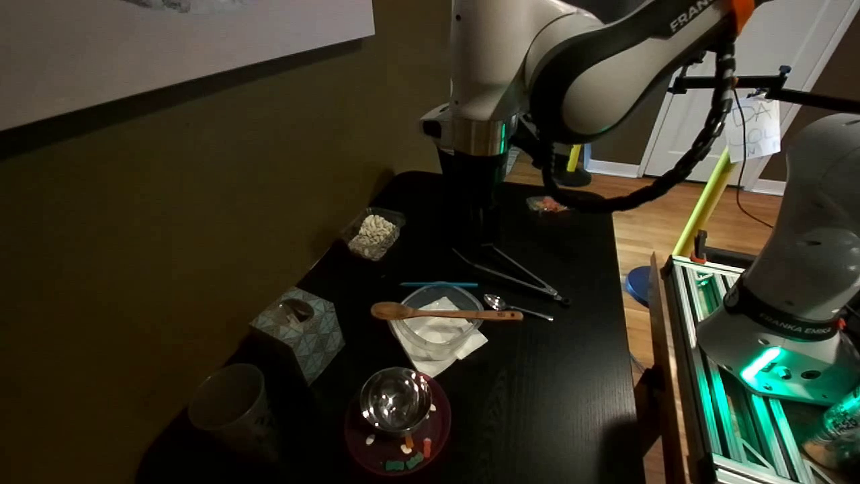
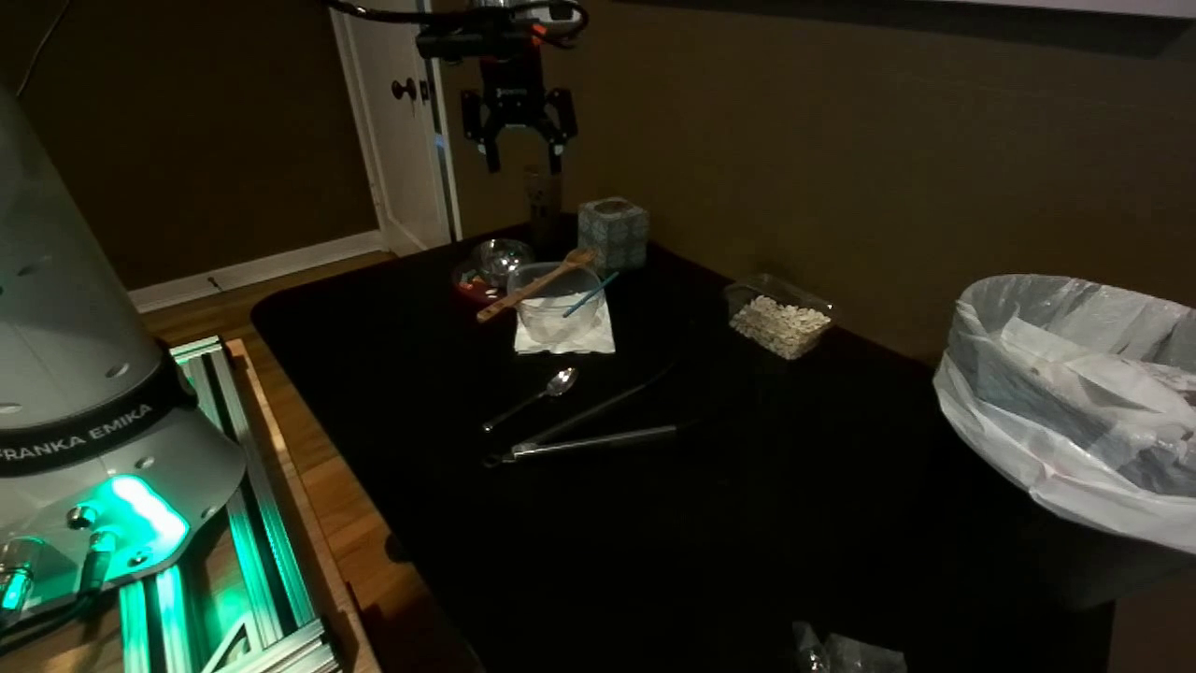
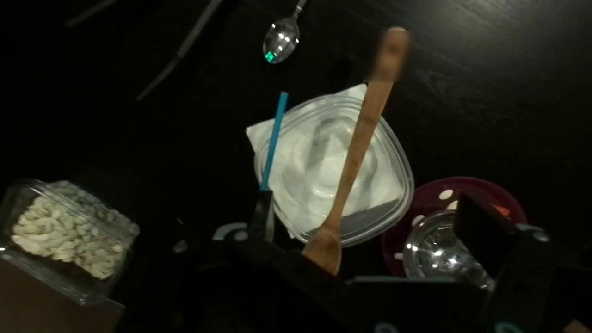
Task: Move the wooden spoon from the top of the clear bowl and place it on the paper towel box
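Note:
The wooden spoon [image 1: 463, 314] lies across the rim of the clear bowl [image 1: 430, 346], which stands on a white napkin. Both also show in an exterior view, the spoon [image 2: 523, 295] over the bowl [image 2: 561, 322], and in the wrist view, the spoon [image 3: 356, 152] over the bowl [image 3: 407, 203]. The paper towel box [image 1: 319, 339], grey-green with an oval top opening, stands near the wall; it also shows in an exterior view [image 2: 613, 238] and is out of the wrist view. My gripper [image 2: 525, 161] is open above the table with nothing between its fingers; its fingers [image 3: 363, 210] show in the wrist view.
A blue stick [image 1: 440, 284] is beside the bowl. A metal spoon [image 1: 496, 302] and open tongs [image 1: 521, 272] lie nearby. A steel bowl [image 1: 396, 403] sits on a dark red plate [image 1: 440, 410]. A cup [image 1: 232, 403], a container of white pieces [image 2: 780, 322] and a bagged bin [image 2: 1028, 421] stand around.

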{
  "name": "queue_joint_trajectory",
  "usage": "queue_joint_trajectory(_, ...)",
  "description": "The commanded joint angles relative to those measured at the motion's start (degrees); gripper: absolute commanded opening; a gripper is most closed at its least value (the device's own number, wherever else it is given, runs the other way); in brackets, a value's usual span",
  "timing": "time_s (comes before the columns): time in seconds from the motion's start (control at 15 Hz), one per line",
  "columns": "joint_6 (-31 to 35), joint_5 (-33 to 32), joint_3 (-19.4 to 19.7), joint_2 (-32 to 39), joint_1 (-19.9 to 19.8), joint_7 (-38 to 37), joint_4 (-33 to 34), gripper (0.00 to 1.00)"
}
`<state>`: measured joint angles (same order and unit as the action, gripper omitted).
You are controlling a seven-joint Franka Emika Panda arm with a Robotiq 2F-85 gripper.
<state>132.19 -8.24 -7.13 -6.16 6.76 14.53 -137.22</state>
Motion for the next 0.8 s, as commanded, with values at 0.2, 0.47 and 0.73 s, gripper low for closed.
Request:
queue_joint_trajectory(0.2, 2.97, 2.60, -0.04, 4.53, 0.88, 2.71, 0.43, 1.00)
queue_joint_trajectory(0.47, 8.57, 10.14, 0.91, 10.77, 0.04, 6.63, 3.42, 1.00)
queue_joint_trajectory(0.73, 13.43, 11.48, 0.90, 17.35, -1.66, 5.71, 6.27, 1.00)
